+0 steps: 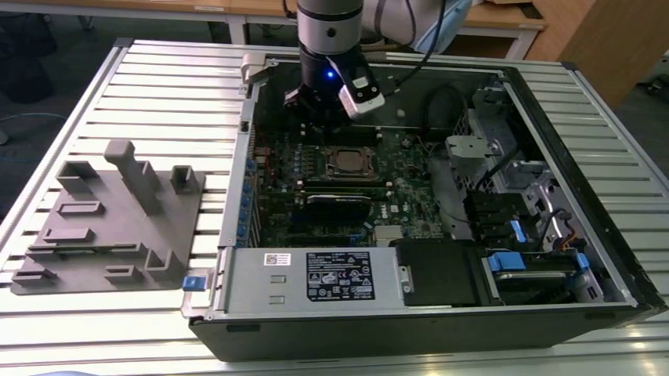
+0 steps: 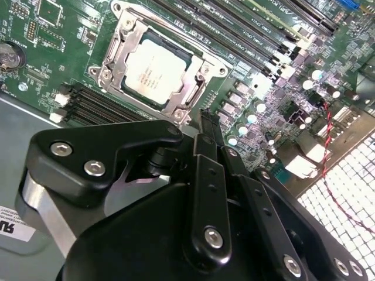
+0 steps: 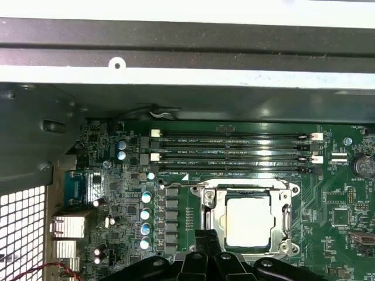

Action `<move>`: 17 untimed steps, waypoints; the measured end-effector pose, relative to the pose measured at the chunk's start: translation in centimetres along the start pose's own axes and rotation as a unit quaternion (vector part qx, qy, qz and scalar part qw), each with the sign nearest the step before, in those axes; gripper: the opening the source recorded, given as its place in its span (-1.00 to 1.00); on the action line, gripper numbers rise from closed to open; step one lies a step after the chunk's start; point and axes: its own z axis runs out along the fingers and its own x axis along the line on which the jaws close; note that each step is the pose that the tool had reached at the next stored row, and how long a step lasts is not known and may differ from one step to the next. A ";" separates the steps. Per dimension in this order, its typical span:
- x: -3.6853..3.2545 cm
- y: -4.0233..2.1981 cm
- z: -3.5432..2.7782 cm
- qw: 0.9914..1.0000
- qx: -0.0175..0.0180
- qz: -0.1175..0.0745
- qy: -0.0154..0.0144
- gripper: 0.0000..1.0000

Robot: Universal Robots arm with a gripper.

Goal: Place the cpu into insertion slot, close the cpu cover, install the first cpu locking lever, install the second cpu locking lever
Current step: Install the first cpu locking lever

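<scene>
The gripper (image 2: pixel 208 121), clenched empty, hovers with the chip (image 2: pixel 155 67) seated under its closed cover (image 2: pixel 115 57) just beyond its tips.

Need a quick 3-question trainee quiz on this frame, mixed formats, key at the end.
1. True or false: the chip lies loose on the green board, outside the cover.
2. The cover is: A) standing upright, B) down flat around the chip, C) taken off.
3. Which part is the gripper nearest?
Key: 1 false; 2 B; 3 the cover, at its edge.
</scene>
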 end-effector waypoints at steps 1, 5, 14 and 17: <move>0.01 -0.01 -0.04 1.000 0.000 0.000 0.000 -0.79; -0.02 0.02 -0.58 1.000 0.000 0.000 0.000 -0.79; -0.07 0.05 -1.41 1.000 0.000 0.000 0.000 -0.79; -0.03 0.05 -1.43 1.000 0.000 0.000 0.000 -0.79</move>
